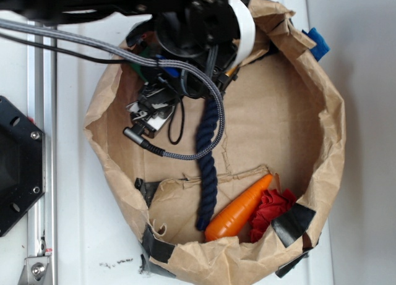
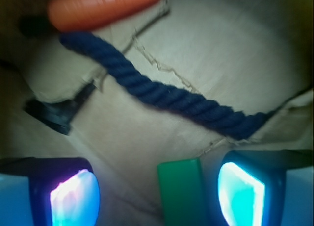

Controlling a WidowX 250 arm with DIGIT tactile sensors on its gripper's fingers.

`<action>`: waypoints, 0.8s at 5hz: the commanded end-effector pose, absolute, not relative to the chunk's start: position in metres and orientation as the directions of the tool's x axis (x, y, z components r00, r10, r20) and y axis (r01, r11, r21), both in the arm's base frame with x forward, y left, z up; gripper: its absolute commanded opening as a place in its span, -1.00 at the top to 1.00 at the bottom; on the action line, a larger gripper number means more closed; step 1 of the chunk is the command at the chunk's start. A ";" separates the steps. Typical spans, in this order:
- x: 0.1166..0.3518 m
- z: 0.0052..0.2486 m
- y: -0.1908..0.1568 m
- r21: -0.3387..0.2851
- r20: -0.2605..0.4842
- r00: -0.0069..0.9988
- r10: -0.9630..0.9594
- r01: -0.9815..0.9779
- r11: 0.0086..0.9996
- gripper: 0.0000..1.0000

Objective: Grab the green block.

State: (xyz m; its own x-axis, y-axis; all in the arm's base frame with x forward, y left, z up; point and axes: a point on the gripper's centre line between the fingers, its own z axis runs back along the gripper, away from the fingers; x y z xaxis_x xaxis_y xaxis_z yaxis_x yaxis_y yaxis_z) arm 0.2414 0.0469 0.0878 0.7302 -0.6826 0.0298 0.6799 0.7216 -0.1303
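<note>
In the wrist view the green block [image 2: 180, 191] lies on the brown paper floor between my gripper's [image 2: 158, 196] two glowing pads. It sits close to the right pad [image 2: 243, 194] with a narrow gap, and far from the left pad [image 2: 73, 199]. The jaws stand wide apart and touch nothing. In the exterior view my arm [image 1: 198, 25] hangs over the back left of the paper bag [image 1: 334, 143] and hides the block and the fingers.
A dark blue rope [image 2: 167, 96] [image 1: 207, 167] runs across the floor just beyond the block. An orange carrot [image 2: 103, 8] [image 1: 238, 211] and a red cloth [image 1: 269, 211] lie at the front side. Black tape [image 2: 54, 113] patches the bag. Crumpled paper walls ring everything.
</note>
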 end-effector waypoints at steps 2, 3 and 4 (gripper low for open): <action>0.268 0.091 0.076 -0.061 0.069 0.623 -0.779 0.782 0.620 -1.00; 0.265 0.088 0.083 -0.069 0.072 0.645 -0.761 0.764 0.642 -1.00; 0.257 0.085 0.080 -0.085 0.093 0.665 -0.741 0.747 0.659 -1.00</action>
State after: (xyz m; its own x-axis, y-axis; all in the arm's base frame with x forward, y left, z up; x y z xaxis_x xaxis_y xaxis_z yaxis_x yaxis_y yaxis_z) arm 0.2545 0.0715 0.0715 0.6593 -0.7484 0.0718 0.7498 0.6475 -0.1358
